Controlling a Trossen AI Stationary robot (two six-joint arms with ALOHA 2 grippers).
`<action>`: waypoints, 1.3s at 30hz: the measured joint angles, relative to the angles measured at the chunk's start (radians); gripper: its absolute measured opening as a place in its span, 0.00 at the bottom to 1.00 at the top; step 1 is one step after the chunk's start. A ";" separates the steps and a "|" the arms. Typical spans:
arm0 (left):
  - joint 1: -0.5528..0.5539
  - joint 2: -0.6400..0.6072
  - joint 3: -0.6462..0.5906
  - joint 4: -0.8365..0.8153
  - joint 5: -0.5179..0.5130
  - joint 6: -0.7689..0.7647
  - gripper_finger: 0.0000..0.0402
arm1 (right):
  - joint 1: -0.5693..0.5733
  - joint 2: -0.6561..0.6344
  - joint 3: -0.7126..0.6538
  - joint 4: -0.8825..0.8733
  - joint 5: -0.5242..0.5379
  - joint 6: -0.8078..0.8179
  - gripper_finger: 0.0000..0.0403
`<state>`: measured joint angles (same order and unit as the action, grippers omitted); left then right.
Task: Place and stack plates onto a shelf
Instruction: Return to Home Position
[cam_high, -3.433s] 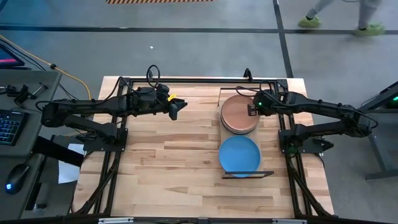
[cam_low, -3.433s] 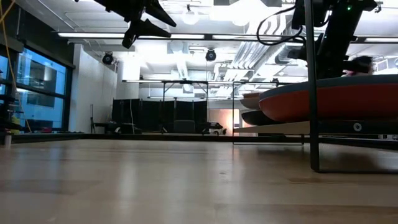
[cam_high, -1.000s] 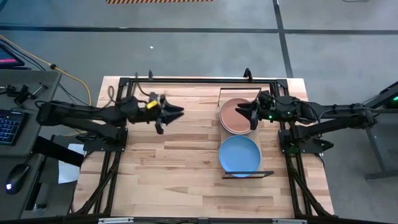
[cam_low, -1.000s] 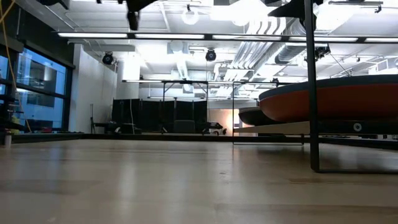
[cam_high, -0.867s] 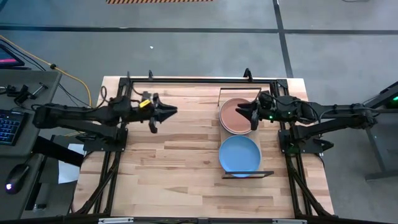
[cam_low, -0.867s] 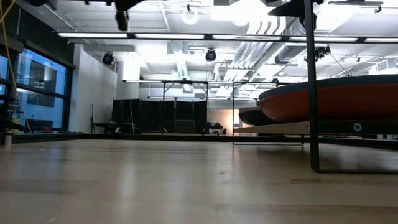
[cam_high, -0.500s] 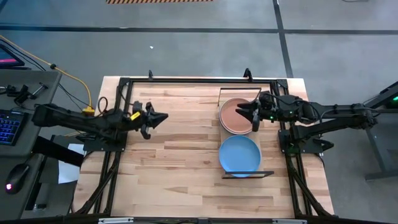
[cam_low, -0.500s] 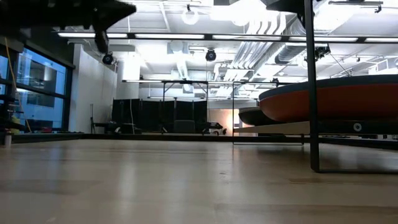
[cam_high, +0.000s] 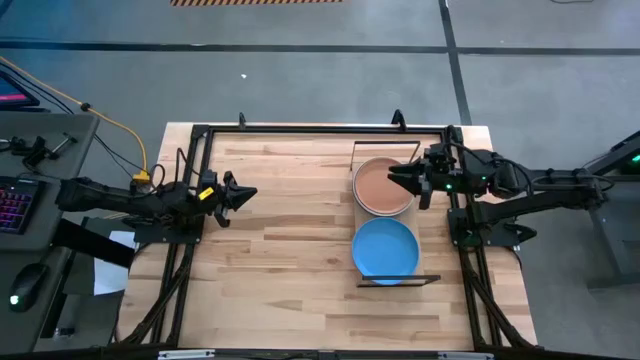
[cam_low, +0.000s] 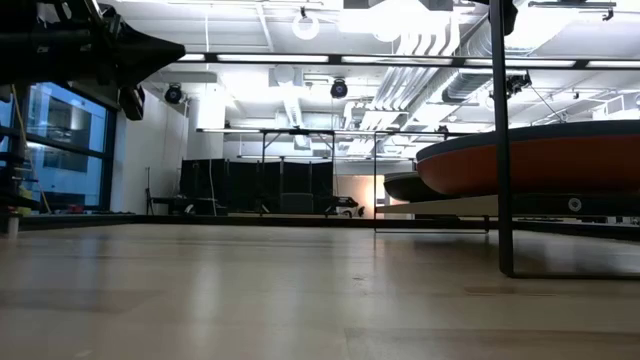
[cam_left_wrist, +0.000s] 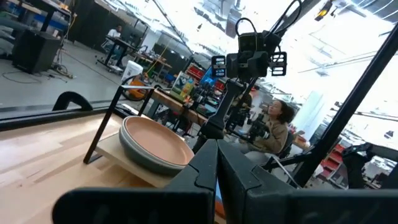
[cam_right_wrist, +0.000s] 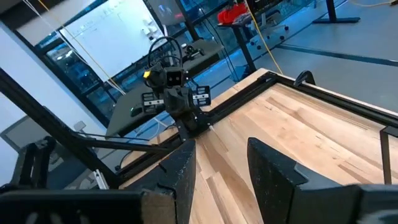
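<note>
Pink stack (cam_high: 375, 190) and blue stack (cam_high: 385, 248) sit on the shelf (cam_high: 358, 216); left gripper (cam_high: 247, 192), jaws together, hangs far left; right gripper (cam_high: 398, 177), jaws apart, over the pink stack's edge

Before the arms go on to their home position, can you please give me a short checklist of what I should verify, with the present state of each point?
1. Right gripper empty: ok, jaws open with nothing between them.
2. Left gripper empty: ok, jaws shut on nothing.
3. Round salmon-pink plate tops a stack on the long light-wood shelf with black metal frame ends: ok.
4. Round bright blue plate lies at the shelf's other end: ok.
5. Right gripper clear of the salmon-pink plate: ok; from above it overlaps the rim, but it is well above the plate.
6. Left gripper away from the shelf, at the left side of the table: ok.
</note>
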<state>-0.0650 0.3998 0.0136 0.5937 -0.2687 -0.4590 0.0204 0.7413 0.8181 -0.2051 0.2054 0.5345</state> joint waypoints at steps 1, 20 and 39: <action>0.000 -0.011 0.000 -0.010 0.000 0.001 0.00 | 0.000 -0.006 0.000 -0.006 0.000 0.006 0.31; -0.001 -0.036 0.000 -0.034 0.012 -0.086 0.00 | 0.125 -0.140 -0.121 -0.150 -0.056 -0.005 0.02; -0.001 -0.047 0.001 -0.049 0.012 -0.087 0.00 | 0.167 -0.552 -0.470 0.073 -0.047 -0.029 0.00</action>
<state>-0.0658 0.3531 0.0143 0.5451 -0.2569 -0.5464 0.1879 0.1897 0.3482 -0.1321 0.1581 0.5058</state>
